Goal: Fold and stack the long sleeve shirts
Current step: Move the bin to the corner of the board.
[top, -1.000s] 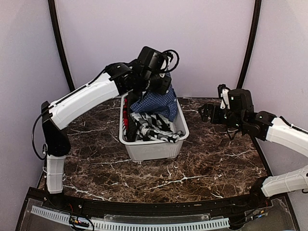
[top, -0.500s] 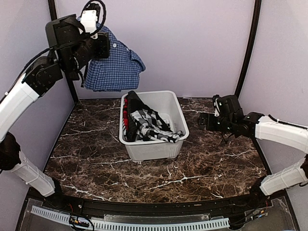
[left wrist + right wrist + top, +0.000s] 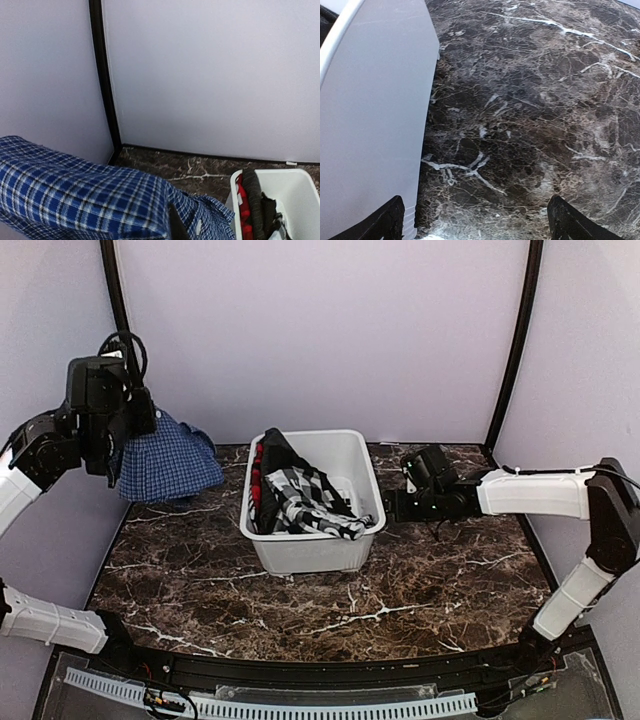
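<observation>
Left gripper point(image 3: 128, 435) is clamped shut on the blue checked shirt point(image 3: 165, 465). The shirt hangs below and just to the right of it in a bunched lump, up off to the side of the white plastic bin point(image 3: 310, 550). In the left wrist view the cloth point(image 3: 85, 200) drapes right under the camera and fills the lower frame, with one small white button showing near its edge. Can't tell whether the lower hem touches the marble table point(image 3: 450, 580) or hangs just clear of it.

Right gripper point(image 3: 395, 505) is spread wide with nothing between its fingers, only bare tabletop. It sits low, with the bin wall point(image 3: 370, 125) just beside its left finger; can't tell if they touch. Its wrist view shows both fingertips well apart point(image 3: 477, 222).

Well to the right of the left gripper, a black-and-white checked garment point(image 3: 310, 502) lies crumpled in the bin with darker and red cloth beside it.

Handling judgement: the shirt looks light, limp and floppy. It won't hold any shape and sleeves will trail and tangle. A pinch on one bunched spot gives no control of the spread. Better holds would likely be the collar or shoulder seams, two points apart, so it hangs flat. Nothing fragile here, but thin cloth can slip from a shallow pinch, so a deep bite seems wise.

Step in hand looks like bringing it to open table for laying out — folding not yet begun.
</observation>
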`<move>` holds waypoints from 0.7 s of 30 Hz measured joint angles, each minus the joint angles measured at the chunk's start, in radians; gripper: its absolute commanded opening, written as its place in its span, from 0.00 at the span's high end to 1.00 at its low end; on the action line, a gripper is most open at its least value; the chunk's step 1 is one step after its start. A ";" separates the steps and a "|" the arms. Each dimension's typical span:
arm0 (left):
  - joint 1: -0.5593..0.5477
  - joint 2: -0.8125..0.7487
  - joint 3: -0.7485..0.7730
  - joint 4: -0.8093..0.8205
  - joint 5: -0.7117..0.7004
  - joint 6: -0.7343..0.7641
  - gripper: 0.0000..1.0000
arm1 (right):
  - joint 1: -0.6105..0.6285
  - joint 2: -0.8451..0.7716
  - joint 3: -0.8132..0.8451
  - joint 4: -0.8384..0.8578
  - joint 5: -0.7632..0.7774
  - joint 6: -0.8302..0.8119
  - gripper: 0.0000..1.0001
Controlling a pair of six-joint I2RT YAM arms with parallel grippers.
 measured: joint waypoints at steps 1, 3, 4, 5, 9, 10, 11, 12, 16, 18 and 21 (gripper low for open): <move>0.031 -0.023 -0.051 -0.037 0.021 -0.050 1.00 | 0.010 0.013 0.009 0.001 -0.003 0.002 0.04; 0.065 -0.053 -0.146 -0.126 0.084 -0.146 1.00 | 0.036 0.046 0.037 0.001 -0.010 0.005 0.04; 0.071 -0.056 -0.175 -0.159 0.107 -0.181 1.00 | 0.048 0.064 0.054 0.001 -0.015 0.006 0.04; 0.074 -0.058 -0.206 -0.196 0.137 -0.221 1.00 | 0.063 0.093 0.085 0.000 -0.020 0.010 0.03; 0.077 -0.082 -0.293 -0.319 0.231 -0.340 1.00 | 0.111 0.255 0.272 0.014 -0.056 0.012 0.04; 0.077 -0.103 -0.309 -0.341 0.254 -0.365 1.00 | 0.123 0.321 0.355 0.016 -0.072 0.010 0.04; 0.077 -0.130 -0.323 -0.359 0.279 -0.386 1.00 | 0.132 0.383 0.431 0.018 -0.086 0.008 0.04; 0.077 -0.163 -0.335 -0.381 0.300 -0.406 1.00 | 0.139 0.436 0.492 0.030 -0.103 0.005 0.04; 0.078 -0.289 -0.362 -0.443 0.383 -0.454 1.00 | 0.172 0.705 0.840 0.038 -0.170 -0.011 0.03; 0.079 -0.342 -0.383 -0.458 0.444 -0.462 1.00 | 0.190 0.837 1.029 0.033 -0.203 -0.021 0.02; 0.079 -0.379 -0.433 -0.449 0.556 -0.462 1.00 | 0.212 1.010 1.284 0.059 -0.266 -0.027 0.01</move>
